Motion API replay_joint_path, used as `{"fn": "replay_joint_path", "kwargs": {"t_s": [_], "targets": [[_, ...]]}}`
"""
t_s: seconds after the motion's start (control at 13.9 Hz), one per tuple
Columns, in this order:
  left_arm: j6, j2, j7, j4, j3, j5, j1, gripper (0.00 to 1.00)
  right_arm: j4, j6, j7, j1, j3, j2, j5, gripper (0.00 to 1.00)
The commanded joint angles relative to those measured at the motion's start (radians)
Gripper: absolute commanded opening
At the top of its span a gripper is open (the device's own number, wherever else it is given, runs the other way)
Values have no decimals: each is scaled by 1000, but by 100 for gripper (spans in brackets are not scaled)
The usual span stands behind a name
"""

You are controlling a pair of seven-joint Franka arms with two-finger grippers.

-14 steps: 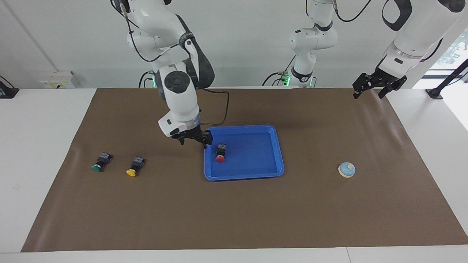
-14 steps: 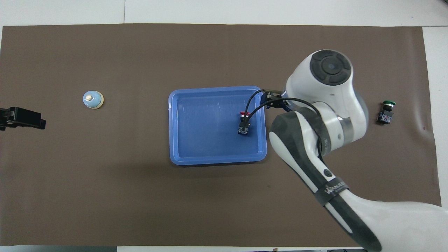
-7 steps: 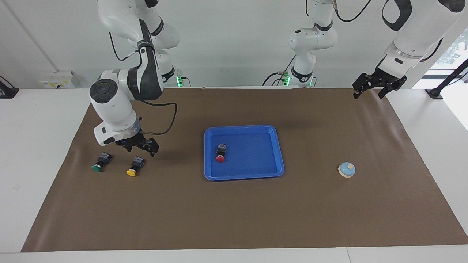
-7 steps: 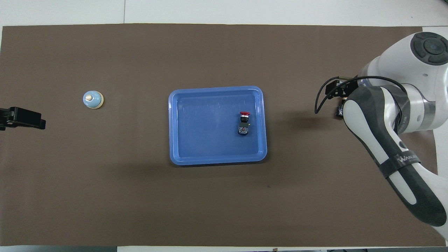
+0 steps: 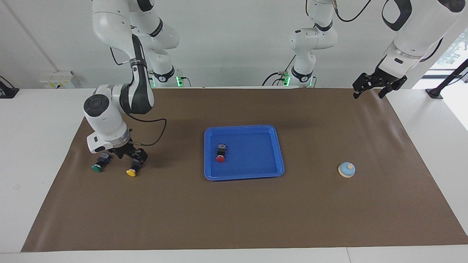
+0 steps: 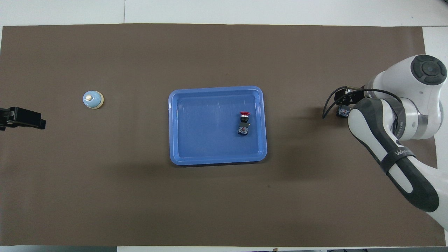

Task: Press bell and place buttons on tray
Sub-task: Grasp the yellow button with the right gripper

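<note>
On the brown tabletop [image 5: 234, 212], my right hand [image 5: 128, 156] hangs open over the yellow button [image 5: 134, 166], likely light, rigid; I'd pinch its black body.

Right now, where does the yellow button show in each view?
Facing view: the yellow button lies on the mat toward the right arm's end, beside the green button, under the right gripper.
Overhead view: only its dark body peeks out beside the right arm; the cap is hidden.
Shared landmark: the tray mid-table.
</note>
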State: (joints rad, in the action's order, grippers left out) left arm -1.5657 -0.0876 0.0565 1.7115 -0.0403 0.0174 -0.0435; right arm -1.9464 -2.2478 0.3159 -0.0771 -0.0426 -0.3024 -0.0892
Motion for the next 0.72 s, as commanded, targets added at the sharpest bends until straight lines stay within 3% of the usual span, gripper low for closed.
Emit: {"fn": "replay_joint_path", "kwargs": {"t_s": [0.0,0.22,0.36,0.65], "targets": [[7,-14,2,10,3,6,1,100,-22,-65,-4,-21,-14,-23,-14,100],[7,-14,2,11,3,6,1,100,-29,-105,0,-20,-14,-40,-14,98],[7,-14,2,10,3,6,1,100,-45,-116,0,-21,-14,-41,-14,83],[7,-14,2,10,3,6,1,100,-52,-118,-6,-20,-16,-40,-14,0]]}}
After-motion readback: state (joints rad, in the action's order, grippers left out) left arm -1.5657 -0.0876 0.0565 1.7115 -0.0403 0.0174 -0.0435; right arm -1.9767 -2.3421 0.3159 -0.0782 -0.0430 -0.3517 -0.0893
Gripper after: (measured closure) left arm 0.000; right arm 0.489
